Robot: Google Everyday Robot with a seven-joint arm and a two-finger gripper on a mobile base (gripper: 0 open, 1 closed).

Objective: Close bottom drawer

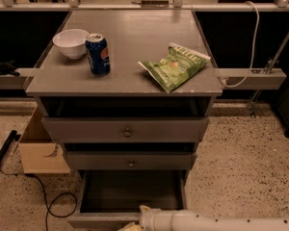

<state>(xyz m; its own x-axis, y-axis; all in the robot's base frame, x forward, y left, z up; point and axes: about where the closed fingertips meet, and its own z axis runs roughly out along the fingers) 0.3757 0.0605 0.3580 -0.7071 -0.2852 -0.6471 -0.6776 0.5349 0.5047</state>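
Bottom drawer (130,192) stands pulled well out, lowest of three, with the tool (134,224) at its front rim at the view's bottom edge; the tool's jaws are open. A glancing push could skew the box and jam it, or slip over the rim.

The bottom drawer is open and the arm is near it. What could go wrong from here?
The gripper is at the front edge of the bottom drawer, mostly cut off by the picture's lower border, so its contact cannot be checked; a push away from the middle might skew the drawer. A hard push could also shake the cabinet and tip the upright can on top.
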